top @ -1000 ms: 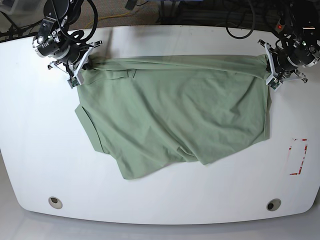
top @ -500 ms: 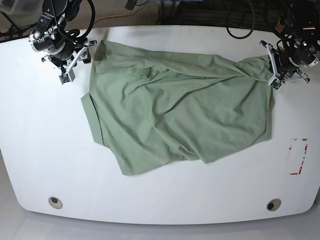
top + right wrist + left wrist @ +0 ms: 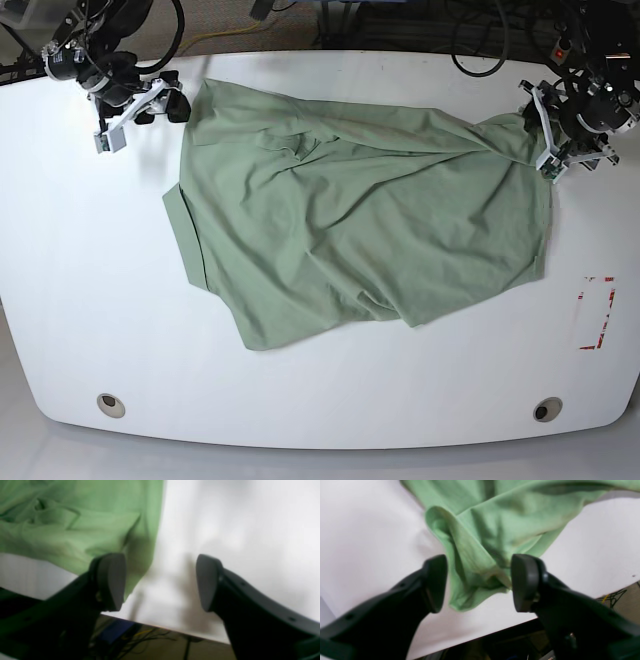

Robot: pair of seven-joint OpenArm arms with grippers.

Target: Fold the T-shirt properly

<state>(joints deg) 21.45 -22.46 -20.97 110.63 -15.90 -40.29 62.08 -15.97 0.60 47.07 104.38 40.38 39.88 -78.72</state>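
Along the near edge of the white desk sit two round holes, one toward each corner. A red-marked rectangle lies near the desk's edge on the left arm's side, well apart from the cloth.

The T-shirt lies spread and rumpled across the middle of the desk — pale green, wrinkled, with its lowest corner pointing toward the near edge and a folded-over hem along the side nearest the right arm. Creases run slantwise across it, and a small bunched fold shows close to its far edge.

At the far corners stand the two arms. The left gripper has its jaws spread apart, a bunched corner of the shirt lying loose between them; whether a pad touches the cloth cannot be told. The right gripper also has its jaws wide apart, with mostly bare desk between them — the shirt's edge lies just beside one pad. Beyond the desk's far edge hang dark cables.
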